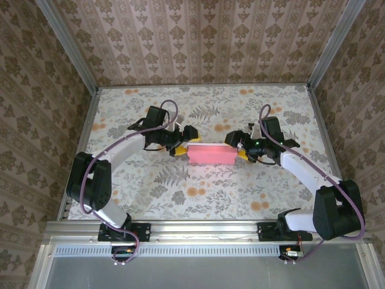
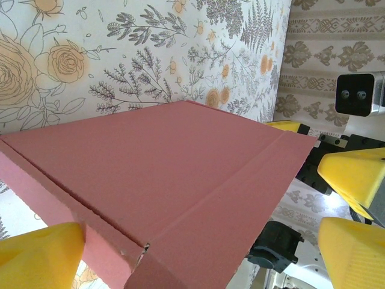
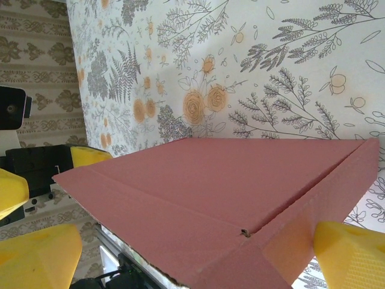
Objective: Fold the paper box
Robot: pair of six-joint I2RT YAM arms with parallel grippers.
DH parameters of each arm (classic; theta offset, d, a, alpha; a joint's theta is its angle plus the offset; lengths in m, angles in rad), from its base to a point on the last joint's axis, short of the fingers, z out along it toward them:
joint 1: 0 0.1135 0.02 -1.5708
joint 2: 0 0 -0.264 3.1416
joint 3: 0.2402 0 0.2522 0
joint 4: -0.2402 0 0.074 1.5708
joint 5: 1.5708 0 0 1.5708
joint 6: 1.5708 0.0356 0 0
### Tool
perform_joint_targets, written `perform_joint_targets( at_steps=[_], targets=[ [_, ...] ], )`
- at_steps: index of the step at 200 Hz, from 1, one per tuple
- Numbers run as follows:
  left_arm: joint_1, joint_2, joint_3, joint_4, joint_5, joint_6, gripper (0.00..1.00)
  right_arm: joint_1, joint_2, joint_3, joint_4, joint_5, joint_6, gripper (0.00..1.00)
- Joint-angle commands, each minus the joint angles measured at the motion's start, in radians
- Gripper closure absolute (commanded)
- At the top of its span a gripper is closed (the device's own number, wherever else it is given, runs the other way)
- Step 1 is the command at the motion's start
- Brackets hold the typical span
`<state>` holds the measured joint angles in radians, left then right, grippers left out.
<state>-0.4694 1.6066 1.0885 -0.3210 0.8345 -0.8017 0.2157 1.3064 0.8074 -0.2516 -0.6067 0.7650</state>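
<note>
The paper box [image 1: 212,155], salmon-pink and folded shut, lies flat at the middle of the table. My left gripper [image 1: 183,143] is at its left end and my right gripper [image 1: 238,146] at its right end, both open wide with the box ends between the jaws. In the left wrist view the box [image 2: 180,174] covers the gripper's middle [image 2: 198,268]. One yellow fingertip [image 2: 39,256] sits beside the box's side wall and the other is at the lower right. In the right wrist view the box [image 3: 204,192] likewise hides neither finger, and one yellow fingertip [image 3: 352,256] stands by its side wall.
The floral tablecloth [image 1: 180,192] surrounds the box on all sides. Patterned walls and metal posts [image 1: 90,90] close in the table at the back and sides. The opposite gripper's yellow fingers [image 2: 355,174] show across the box in each wrist view.
</note>
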Motion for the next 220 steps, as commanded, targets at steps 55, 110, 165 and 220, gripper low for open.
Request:
perform_joint_targets(
  at_steps=[55, 110, 165, 220],
  targets=[
    [0.050, -0.042, 0.035, -0.086, 0.004, 0.068, 0.00, -0.039, -0.044, 0.022, -0.049, -0.003, -0.060, 0.00],
    [0.058, -0.186, 0.066, -0.230, -0.135, 0.352, 0.00, -0.050, -0.186, 0.068, -0.239, 0.126, -0.298, 0.02],
    [0.051, -0.188, 0.161, -0.453, -0.230, 0.647, 0.28, -0.018, -0.234, 0.145, -0.380, 0.223, -0.484, 0.39],
    [-0.011, -0.072, 0.270, -0.573, -0.324, 0.780, 0.54, 0.112, -0.124, 0.251, -0.478, 0.456, -0.604, 0.48]
  ],
)
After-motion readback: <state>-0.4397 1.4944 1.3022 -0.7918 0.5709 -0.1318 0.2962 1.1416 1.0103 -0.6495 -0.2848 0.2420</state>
